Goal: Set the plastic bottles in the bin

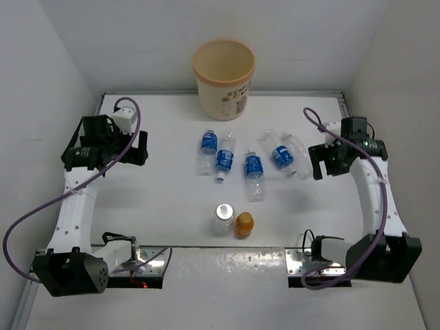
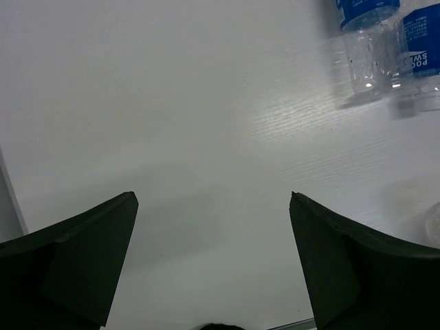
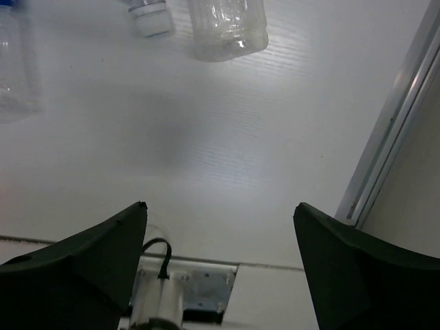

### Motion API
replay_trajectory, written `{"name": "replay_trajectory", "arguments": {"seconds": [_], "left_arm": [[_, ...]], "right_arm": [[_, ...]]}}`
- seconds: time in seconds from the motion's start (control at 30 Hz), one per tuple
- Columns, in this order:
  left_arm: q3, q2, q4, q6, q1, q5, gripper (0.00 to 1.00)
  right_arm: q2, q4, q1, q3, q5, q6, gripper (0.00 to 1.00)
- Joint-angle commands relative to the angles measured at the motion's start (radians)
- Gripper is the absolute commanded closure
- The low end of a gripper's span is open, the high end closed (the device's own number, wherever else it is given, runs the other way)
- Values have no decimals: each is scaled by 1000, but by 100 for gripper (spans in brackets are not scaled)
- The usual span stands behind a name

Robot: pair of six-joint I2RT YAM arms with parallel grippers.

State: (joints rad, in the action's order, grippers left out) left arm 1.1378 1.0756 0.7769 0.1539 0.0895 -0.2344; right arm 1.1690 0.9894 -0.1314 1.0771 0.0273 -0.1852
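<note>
The move turns on which hand is closer to a bottle, and that is the right hand [image 1: 317, 162]. Its fingers are spread apart with nothing between them, and the rightmost blue-label bottle [image 1: 282, 156] lies on the table [image 1: 172, 206] just beside it, toward the middle. In the right wrist view, a clear bottle [image 3: 227, 27] lies straight ahead of the open fingers, butt end toward the hand. Its long axis runs roughly away along the hand's pointing line, so closing the fingers would probably pinch it across its width, not end to end. The left hand [image 1: 139, 148] is also apart and empty. Its nearest target, the leftmost blue-label bottle [image 1: 208, 148], is well apart from it, ahead and off to the right of its fingers in the left wrist view [image 2: 361, 41]. Two more labelled bottles lie between these, and the silvery-topped bottle [image 1: 223, 218] and the small orange bottle [image 1: 244, 224] stand touching or nearly so. These two are nearer the arm bases and about midway between the hands. The bin [image 1: 206, 86] stands beyond all the bottles, forward of both hands and between them, so either arm would likely have to carry forward and inward.
</note>
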Motion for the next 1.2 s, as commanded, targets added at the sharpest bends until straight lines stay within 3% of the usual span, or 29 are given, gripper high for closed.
{"name": "replay_trajectory", "arguments": {"seconds": [0.0,0.13,0.3,0.47,0.8,1.17], "left_arm": [[45,41,-21,7,1,-32,0],[69,76,-11,7,1,-77,0],[69,76,-11,7,1,-128,0],[69,86,-11,16,10,-137,0],[30,86,-11,45,19,-146,0],[10,106,-30,45,38,-183,0]], "right_arm": [[146,37,3,203,-14,-10,16],[378,169,29,516,19,-25,26],[705,368,67,823,3,-45,26],[914,419,88,1027,-4,-46,25],[1043,365,157,1008,-24,-53,14],[1181,355,177,1072,-127,-74,17]]}}
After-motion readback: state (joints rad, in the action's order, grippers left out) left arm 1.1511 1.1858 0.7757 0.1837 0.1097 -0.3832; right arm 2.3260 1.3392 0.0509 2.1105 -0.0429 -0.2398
